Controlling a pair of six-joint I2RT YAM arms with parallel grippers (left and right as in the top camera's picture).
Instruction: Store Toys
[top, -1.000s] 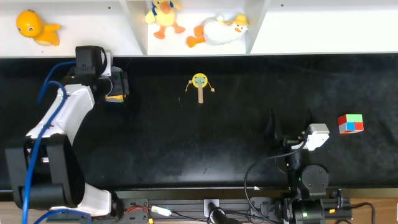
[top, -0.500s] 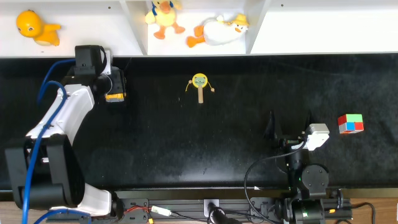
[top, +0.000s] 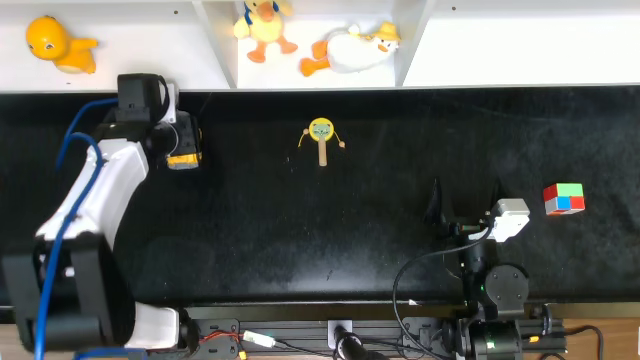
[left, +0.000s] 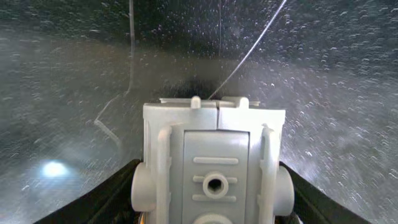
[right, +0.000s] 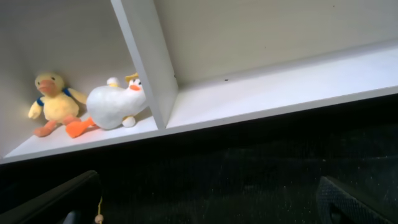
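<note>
My left gripper (top: 184, 146) is at the back left of the black mat, close to the white shelf (top: 150, 78), shut on a grey and yellow toy (top: 182, 157). In the left wrist view the toy's grey block (left: 214, 143) sits between the dark fingers (left: 93, 202), above the mat. A small yellow rattle drum (top: 321, 133) lies at mid-mat. A coloured cube (top: 564, 198) rests at the far right. My right gripper (top: 465, 203) stands open near the front right, holding nothing.
The shelf compartments hold a yellow duck (top: 58, 43) on the left, and a yellow plush duck (top: 264, 25) with a white plush duck (top: 355, 48) in the middle. The right compartment (right: 280, 87) is bare. A divider wall (right: 146, 62) separates them.
The left gripper has shifted slightly left and up with the toy in it. The right arm has kept still.
</note>
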